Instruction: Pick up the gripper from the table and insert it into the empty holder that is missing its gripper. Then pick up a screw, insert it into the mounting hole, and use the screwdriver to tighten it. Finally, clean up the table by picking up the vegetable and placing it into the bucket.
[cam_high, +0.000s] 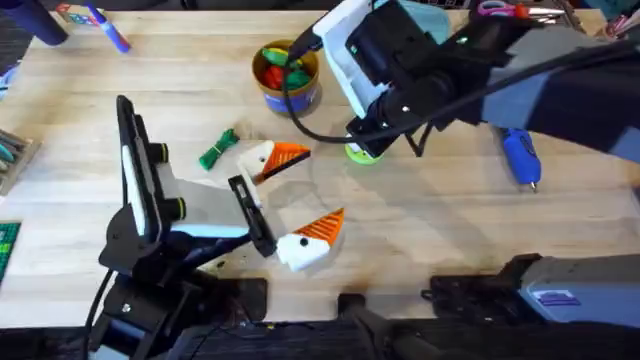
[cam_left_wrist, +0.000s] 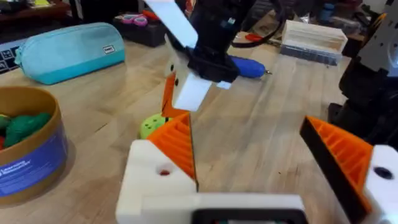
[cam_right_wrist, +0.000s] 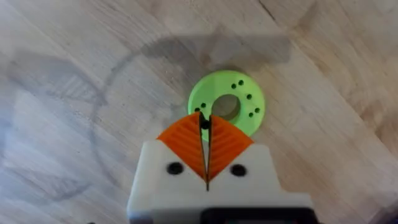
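— Two grippers are queried: how are the fingers set?
— The left gripper (cam_left_wrist: 267, 168) is spread apart, holding nothing. The right gripper (cam_right_wrist: 207, 127) is pressed together on a small black screw (cam_right_wrist: 204, 122) above the lime-green ring (cam_right_wrist: 227, 106).
— Screwdriver position?
— The screwdriver (cam_high: 521, 157) is laid on the table (cam_high: 420, 230), far right.
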